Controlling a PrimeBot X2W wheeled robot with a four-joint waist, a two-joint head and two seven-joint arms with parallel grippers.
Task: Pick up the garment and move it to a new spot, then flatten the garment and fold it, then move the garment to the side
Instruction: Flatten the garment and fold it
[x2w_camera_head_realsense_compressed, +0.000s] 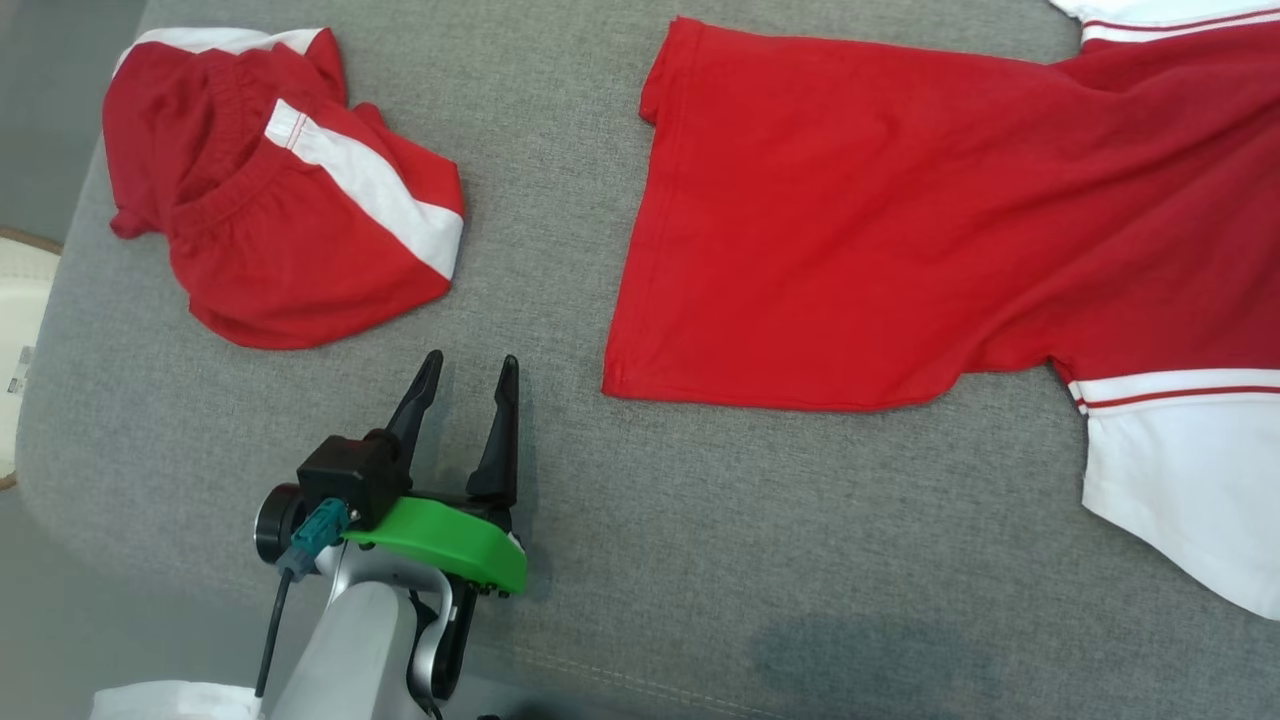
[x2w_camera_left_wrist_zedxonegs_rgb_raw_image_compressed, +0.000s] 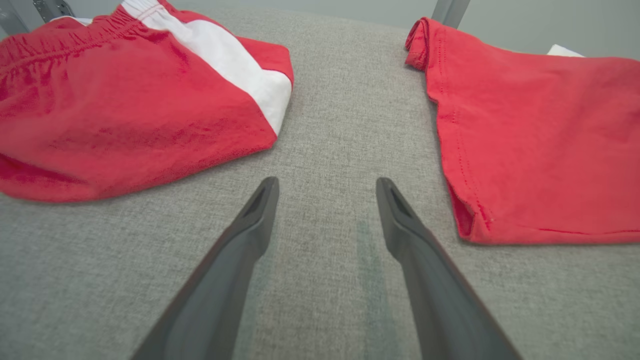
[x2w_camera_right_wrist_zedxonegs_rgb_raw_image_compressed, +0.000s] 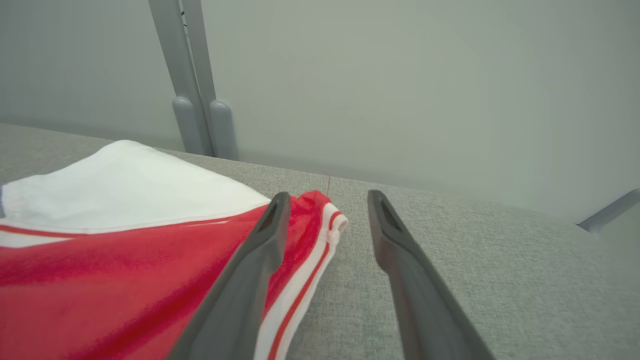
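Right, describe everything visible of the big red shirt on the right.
The red shirt looks like soft jersey, with white sleeves trimmed by red stripes. It lies spread nearly flat on the grey cushion, stitched hem toward the left, one hem corner slightly curled. The right gripper hangs open over a striped edge, not gripping it.

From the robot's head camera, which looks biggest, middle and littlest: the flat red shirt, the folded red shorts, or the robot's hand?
1. flat red shirt
2. red shorts
3. left hand, smallest even though nearest the camera
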